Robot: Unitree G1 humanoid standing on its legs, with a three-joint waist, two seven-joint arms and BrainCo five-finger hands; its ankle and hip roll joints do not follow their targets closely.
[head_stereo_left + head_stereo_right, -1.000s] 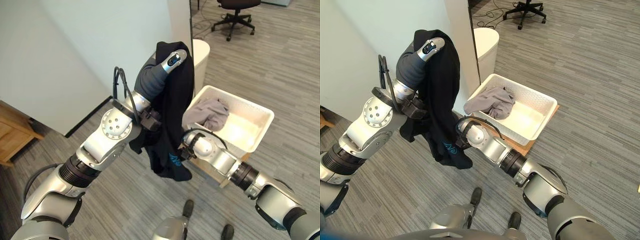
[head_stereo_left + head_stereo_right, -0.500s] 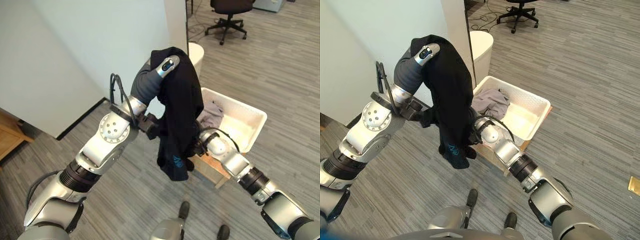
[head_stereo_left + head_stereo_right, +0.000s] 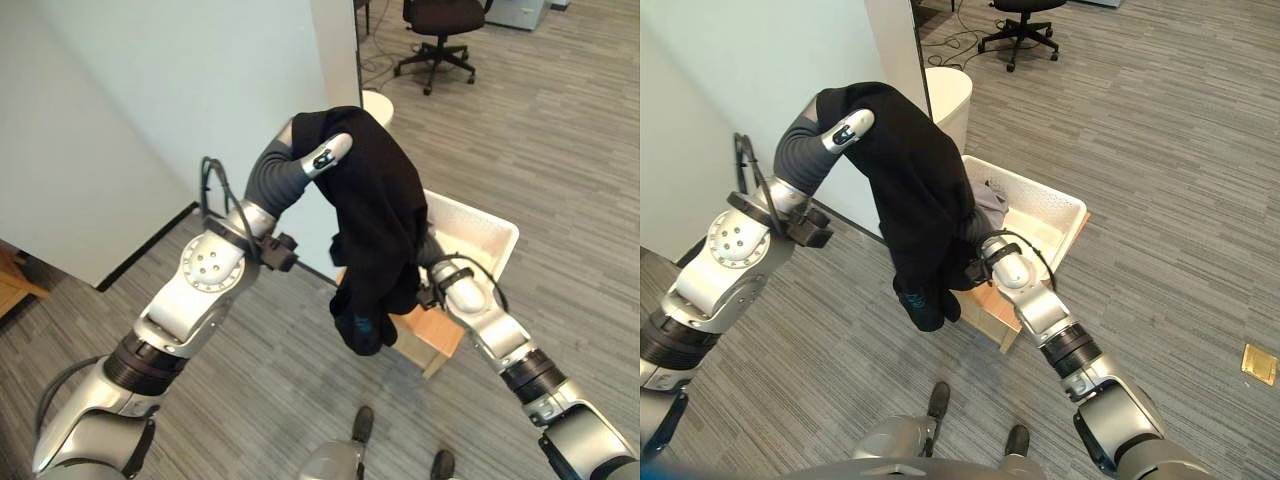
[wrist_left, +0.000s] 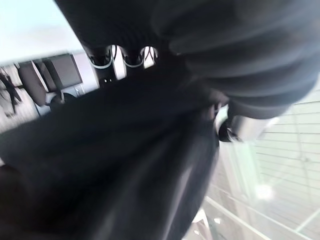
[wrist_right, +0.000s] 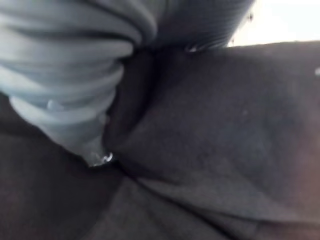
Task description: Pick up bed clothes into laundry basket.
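Note:
A black garment hangs draped over my raised left hand. In the left wrist view its fingers curl into the dark folds. The garment's lower end dangles in front of the near corner of the white laundry basket. A grey cloth lies inside the basket. My right arm reaches in from the right. My right hand is pressed into the black cloth behind the hanging garment, its grip hidden.
The basket rests on a low wooden stand on grey plank flooring. A white wall and its corner stand to the left, a round white bin just behind the basket, and an office chair farther back.
My right arm has moved to the right, near the basket's near corner. The left arm barely moved, and the view shifted.

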